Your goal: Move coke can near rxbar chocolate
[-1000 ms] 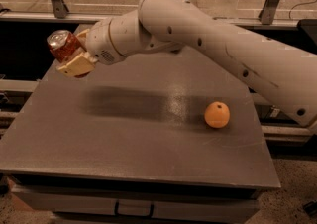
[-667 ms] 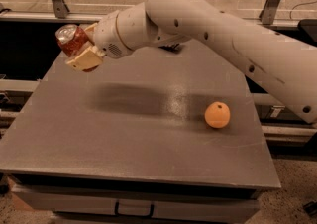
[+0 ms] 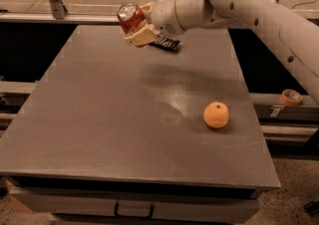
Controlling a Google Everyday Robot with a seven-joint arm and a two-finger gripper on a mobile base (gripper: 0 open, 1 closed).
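Note:
My gripper is shut on the coke can, a red can with a silver top, and holds it tilted in the air above the far part of the grey table. The rxbar chocolate, a flat black bar, lies on the table near the far edge, just right of and below the gripper, partly hidden by my wrist. The white arm reaches in from the upper right.
A round orange fruit sits on the table at the right. A roll of tape lies on a ledge beyond the table's right edge. A rail with metal posts runs behind the table. A drawer handle shows under the front edge.
The arm has carried the coke can to the right and further back along the table. The black bar, hidden before, now shows beside the gripper. The orange has not moved.

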